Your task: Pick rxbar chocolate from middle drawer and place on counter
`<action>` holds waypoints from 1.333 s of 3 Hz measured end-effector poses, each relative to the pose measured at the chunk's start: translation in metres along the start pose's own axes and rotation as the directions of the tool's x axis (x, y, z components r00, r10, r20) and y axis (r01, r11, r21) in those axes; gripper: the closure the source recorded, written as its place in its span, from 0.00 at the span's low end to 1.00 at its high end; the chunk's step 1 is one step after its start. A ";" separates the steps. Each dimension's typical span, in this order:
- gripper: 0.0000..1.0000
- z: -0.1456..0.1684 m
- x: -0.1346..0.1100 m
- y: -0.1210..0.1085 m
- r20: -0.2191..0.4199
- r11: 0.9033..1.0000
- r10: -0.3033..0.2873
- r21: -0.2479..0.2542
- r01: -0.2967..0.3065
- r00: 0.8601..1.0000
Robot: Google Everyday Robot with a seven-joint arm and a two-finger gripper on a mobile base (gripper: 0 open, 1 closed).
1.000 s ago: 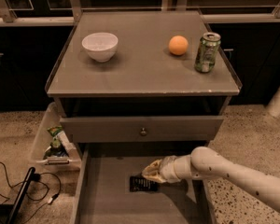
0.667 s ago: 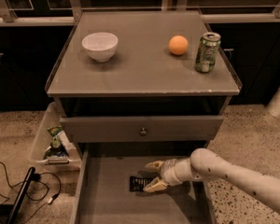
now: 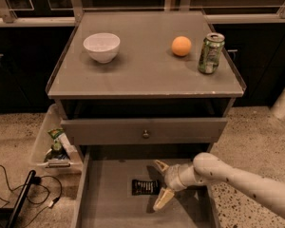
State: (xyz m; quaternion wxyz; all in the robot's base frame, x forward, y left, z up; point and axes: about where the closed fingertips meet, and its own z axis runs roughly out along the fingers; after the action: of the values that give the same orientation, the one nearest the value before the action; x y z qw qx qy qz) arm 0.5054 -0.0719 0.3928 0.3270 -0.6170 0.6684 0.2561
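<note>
**Straddling the bar: end effector [image 3: 156, 185] spread wide in the middle drawer [image 3: 109, 208]**

From my console I count one rxbar chocolate [image 3: 143, 187], and it is the only loose thing in the pulled-out middle drawer. It lies flat on the plain grey floor, nearer the back wall than the front and a little right of centre. It is a small black rectangle, long side running left to right, with thin pale stripes of lettering across its face.

The end effector comes in from the right on one pale arm [image 3: 247, 182]. Its two tan fingers [image 3: 162, 199] stand well apart, one toward the back of the drawer and one toward the front. The right end of the bar shows in the gap between them. I cannot tell whether either finger touches the wrapper.

On the tabletop [image 3: 142, 80] I count three things, the bowl well apart from the other two:
- one white bowl [image 3: 101, 46] at the back left
- one orange [image 3: 181, 46] at the back right
- one green soda can [image 3: 210, 53] upright near the right rim, just beside the orange

Between the tabletop and the open drawer sits one closed drawer front [image 3: 190, 129] with a single round knob [image 3: 146, 134]. On the floor to the left is one clear bin [image 3: 40, 146] holding a few packets, with dark cables [image 3: 9, 184] lying near it.
</note>
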 end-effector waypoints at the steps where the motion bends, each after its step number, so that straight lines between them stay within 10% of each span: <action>1: 0.00 0.011 0.012 -0.003 -0.030 1.000 -0.019 -0.007 0.019 0.999; 3: 0.00 0.026 0.028 -0.009 -0.064 0.998 -0.053 0.023 0.054 0.997; 4: 0.19 0.026 0.028 -0.009 -0.064 0.998 -0.053 0.024 0.054 0.997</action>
State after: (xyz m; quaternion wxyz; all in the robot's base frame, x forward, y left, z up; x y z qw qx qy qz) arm 0.5167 -0.0715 0.3549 0.3203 -0.6382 0.6649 0.2191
